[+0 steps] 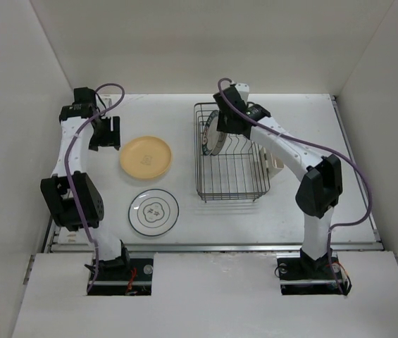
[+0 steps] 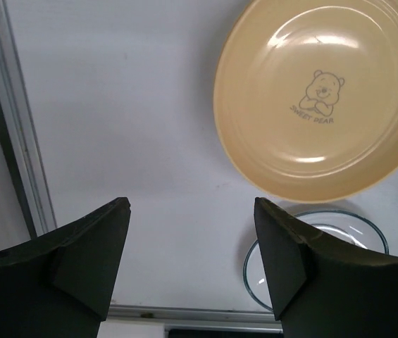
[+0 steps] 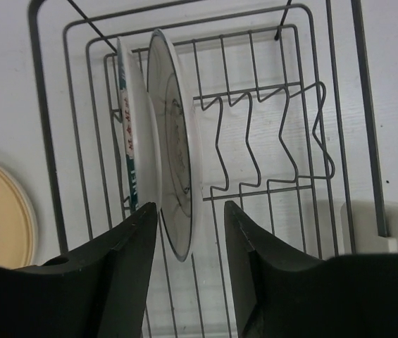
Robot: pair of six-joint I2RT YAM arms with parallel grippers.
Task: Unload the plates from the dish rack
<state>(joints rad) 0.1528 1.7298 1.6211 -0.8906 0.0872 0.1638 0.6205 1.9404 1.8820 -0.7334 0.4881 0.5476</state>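
Top external view is showing the white counter [image 1: 290,127] carrying everything. On it, right of centre, the dish rack [image 1: 234,176] is sitting: a rectangular basket of thin dark wire with wavy slot prongs. Two plates are already lying flat on the counter to its left. One is the glossy yellow plate [image 1: 146,156] with a little bear printed in its well. Nearer the arms is the dark-rimmed plate [image 1: 154,212].

Two more are standing on edge at the rack's far-left corner, close together: the pale plate [image 3: 174,162] and the teal-rimmed plate [image 3: 127,141] just beside it. The right gripper [image 3: 190,208] is hanging over the pale plate's rim, jaws partly open and straddling it, not clamping anything yet (a sliver of gap is showing on one side). The left gripper [image 2: 191,204] is hovering wide open and empty over bare counter beside the yellow plate.

Handling call: these are looking like rigid glazed ware, slick, fairly weighty and chippable. I'm reckoning the top of the rim is the place to pinch, deep enough not to slip. The lift wants to go straight up, clear of the prongs and the neighbour. Smallest of all, the cream cutlery holder [image 1: 275,165] is clinging to the rack's right side.
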